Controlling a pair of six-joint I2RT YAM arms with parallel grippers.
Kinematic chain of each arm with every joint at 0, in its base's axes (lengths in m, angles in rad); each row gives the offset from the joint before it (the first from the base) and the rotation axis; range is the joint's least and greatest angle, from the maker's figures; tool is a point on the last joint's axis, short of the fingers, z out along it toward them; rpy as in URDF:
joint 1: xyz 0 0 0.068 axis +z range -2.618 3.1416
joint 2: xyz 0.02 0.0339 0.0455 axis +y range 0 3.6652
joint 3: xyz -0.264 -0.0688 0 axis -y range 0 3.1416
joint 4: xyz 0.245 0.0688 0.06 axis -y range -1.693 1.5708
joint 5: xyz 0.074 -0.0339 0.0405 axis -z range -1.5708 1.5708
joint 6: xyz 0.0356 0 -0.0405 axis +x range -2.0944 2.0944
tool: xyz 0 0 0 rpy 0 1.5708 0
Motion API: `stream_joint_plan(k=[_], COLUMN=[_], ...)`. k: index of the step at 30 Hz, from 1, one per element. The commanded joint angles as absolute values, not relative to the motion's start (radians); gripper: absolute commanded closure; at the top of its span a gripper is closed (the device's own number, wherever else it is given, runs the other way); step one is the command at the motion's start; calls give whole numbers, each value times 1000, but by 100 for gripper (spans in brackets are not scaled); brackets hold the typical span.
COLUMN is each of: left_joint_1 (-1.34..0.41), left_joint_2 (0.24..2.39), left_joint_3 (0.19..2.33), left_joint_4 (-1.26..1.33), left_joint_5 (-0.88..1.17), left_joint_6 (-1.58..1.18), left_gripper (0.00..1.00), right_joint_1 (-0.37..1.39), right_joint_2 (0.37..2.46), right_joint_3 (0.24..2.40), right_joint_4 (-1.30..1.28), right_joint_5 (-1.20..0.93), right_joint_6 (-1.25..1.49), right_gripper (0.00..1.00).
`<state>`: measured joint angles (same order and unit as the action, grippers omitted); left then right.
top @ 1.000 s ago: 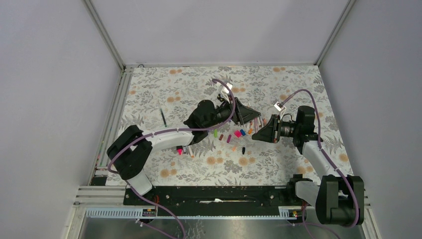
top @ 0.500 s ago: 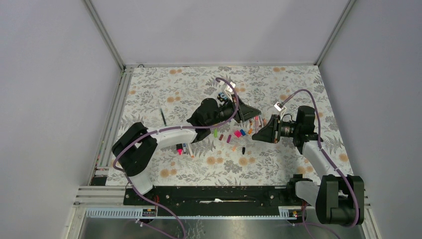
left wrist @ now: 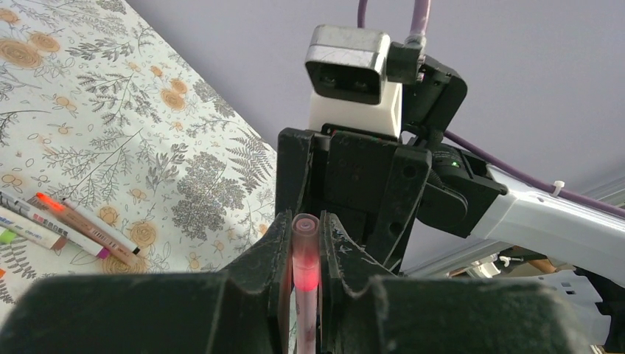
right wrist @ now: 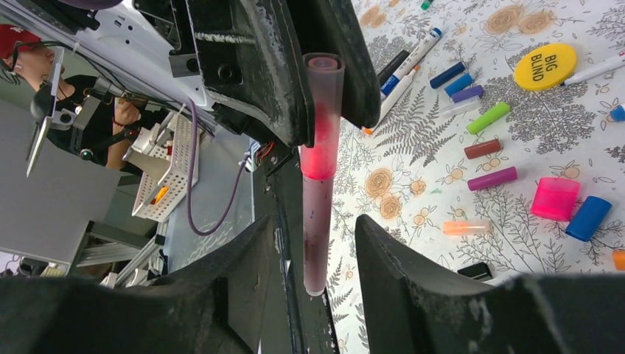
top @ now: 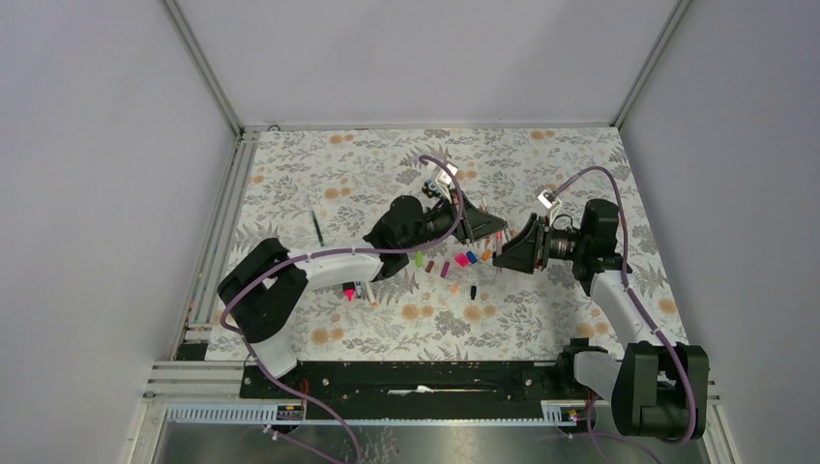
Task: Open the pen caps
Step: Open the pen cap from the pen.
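The left gripper (left wrist: 304,240) is clamping a translucent pink pen (left wrist: 306,269) between its jaws, with the barrel sticking out past the fingertips. The right gripper (right wrist: 312,236) is facing it with its jaws about half open. The pen's free end is hanging in the gap between them, seemingly touching neither finger. Loose pen caps (right wrist: 492,178) are lying on the floral table (right wrist: 582,133) beyond the right jaws, near a yellow disc (right wrist: 545,66).
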<state>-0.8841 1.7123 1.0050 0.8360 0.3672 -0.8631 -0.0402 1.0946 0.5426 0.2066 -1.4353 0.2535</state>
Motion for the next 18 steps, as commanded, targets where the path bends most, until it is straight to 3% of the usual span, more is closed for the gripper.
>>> stream_joint_plan(k=[1,7,15,18], left_joint_1=[-886,-886,-869,-837], left_joint_2=[1685,1676,1699,1704], left_joint_3=[995,982,975,993], left_joint_4=[934,953,1066,1102], left_joint_5=[379,357,349,345], left_joint_6=[-883,-889,-959,-988], left_gripper=[100,100,100,100], right_joint_1=[-57,-57,-54,-52], right_joint_2=[1086,1098,1113,1117], right_joint_3=[595,593,582,569], right_joint_4=[261,267,293,297], right_joint_5=[-1473,-1476,-1486,-1494], right_joint_6=[294,303,321,307], right_gripper=[48,56,93,100])
